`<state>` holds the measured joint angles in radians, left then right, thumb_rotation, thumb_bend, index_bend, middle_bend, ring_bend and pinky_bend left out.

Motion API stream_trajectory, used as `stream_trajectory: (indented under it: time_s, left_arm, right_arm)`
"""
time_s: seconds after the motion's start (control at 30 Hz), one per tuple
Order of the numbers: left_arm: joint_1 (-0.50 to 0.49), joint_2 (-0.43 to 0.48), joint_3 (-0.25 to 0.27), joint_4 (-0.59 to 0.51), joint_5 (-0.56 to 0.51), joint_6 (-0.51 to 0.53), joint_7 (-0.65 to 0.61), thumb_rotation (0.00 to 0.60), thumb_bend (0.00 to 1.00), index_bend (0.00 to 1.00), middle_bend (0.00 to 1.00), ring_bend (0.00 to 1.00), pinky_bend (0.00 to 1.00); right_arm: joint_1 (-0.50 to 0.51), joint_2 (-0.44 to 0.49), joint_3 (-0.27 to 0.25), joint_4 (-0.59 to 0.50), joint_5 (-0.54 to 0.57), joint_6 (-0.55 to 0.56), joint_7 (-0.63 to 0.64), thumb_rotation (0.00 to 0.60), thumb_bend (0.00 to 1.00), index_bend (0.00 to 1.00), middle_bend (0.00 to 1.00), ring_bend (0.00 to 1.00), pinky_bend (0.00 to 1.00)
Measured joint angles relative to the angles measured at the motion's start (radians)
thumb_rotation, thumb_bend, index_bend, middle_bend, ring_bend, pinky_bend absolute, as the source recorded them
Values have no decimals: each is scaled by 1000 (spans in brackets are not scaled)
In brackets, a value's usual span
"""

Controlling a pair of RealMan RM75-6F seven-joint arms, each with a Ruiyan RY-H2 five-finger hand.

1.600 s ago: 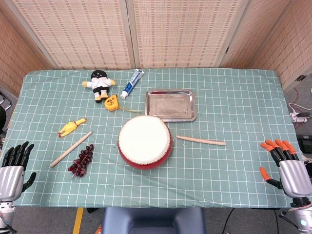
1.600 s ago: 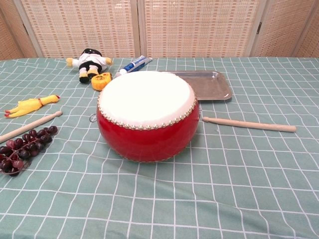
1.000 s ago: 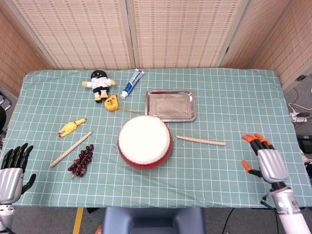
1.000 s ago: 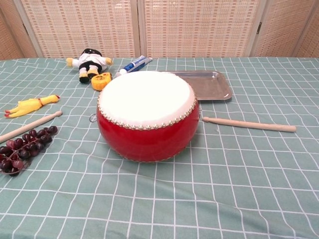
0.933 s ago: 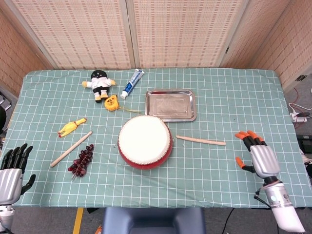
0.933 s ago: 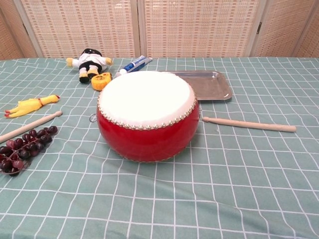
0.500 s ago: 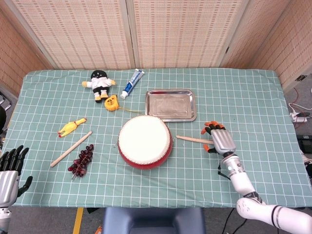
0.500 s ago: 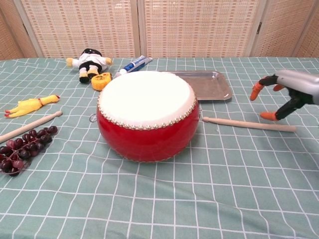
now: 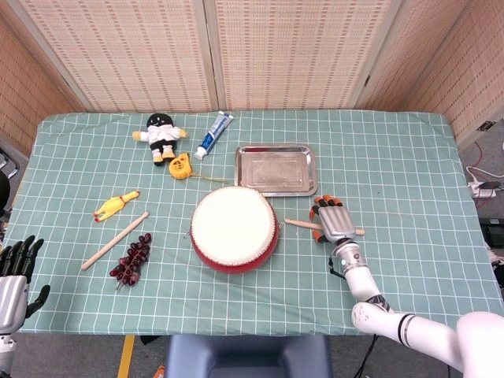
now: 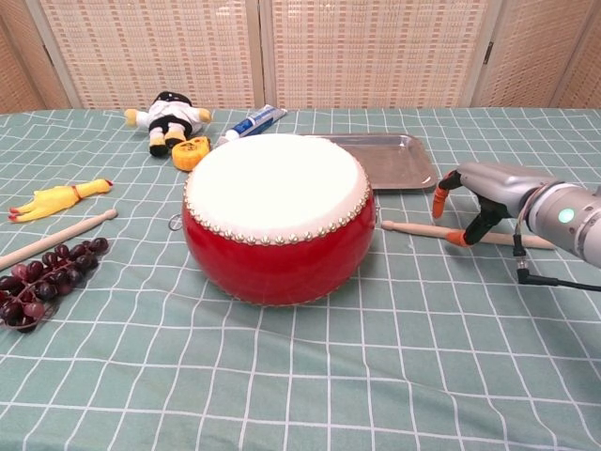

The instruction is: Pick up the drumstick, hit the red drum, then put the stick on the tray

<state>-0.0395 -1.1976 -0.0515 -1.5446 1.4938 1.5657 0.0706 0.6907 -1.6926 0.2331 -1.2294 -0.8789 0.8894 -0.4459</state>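
The red drum (image 9: 234, 229) with its white skin (image 10: 274, 184) stands at the table's middle. A wooden drumstick (image 9: 302, 224) lies just right of it, pointing right (image 10: 413, 228). My right hand (image 9: 334, 221) is down over the stick's middle, fingers spread and holding nothing; in the chest view the right hand (image 10: 484, 188) arches over the stick with an orange thumb tip down beside it. The steel tray (image 9: 276, 186) lies behind the drum, empty (image 10: 413, 173). My left hand (image 9: 11, 283) is off the table's near left corner, fingers apart and empty.
A second wooden stick (image 9: 115, 240), dark grapes (image 9: 131, 259) and a rubber chicken (image 9: 116, 205) lie left of the drum. A doll (image 9: 161, 135), a toothpaste tube (image 9: 214, 134) and a yellow tape measure (image 9: 180, 167) sit at the back left.
My right hand has swept in from the table's near right corner leftward to over the drumstick. The left hand has shifted slightly. The objects have not moved.
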Motion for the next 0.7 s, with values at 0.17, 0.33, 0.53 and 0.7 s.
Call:
stream_trajectory:
  time_s: [0.17,0.33,0.53,0.7]
  left_arm:
    - [-2,-1,-1,6,-1,-6,-7,600,276,0,0,25,19]
    - [-4,-1,-2,11,-3,-10,-13,600,276,0,0,25,20]
    - [-7,-5,-2,16,-3,-16,-17,600,276,0,0,25,19]
    - [-7,-8,-1,22,-5,-21,-19,600,277,0,0,25,19]
  right_arm:
    - [10,-27,-4,46,9,0,-5,600,336,445,146,12,142]
    - [15,-47,-8,80,14,-4,-1,600,336,459,146,16,142]
    - [20,-64,-10,101,15,-9,5,600,358,501,146,18,142]
    - [16,-70,-7,99,4,2,26,600,418,588,158,33,142]
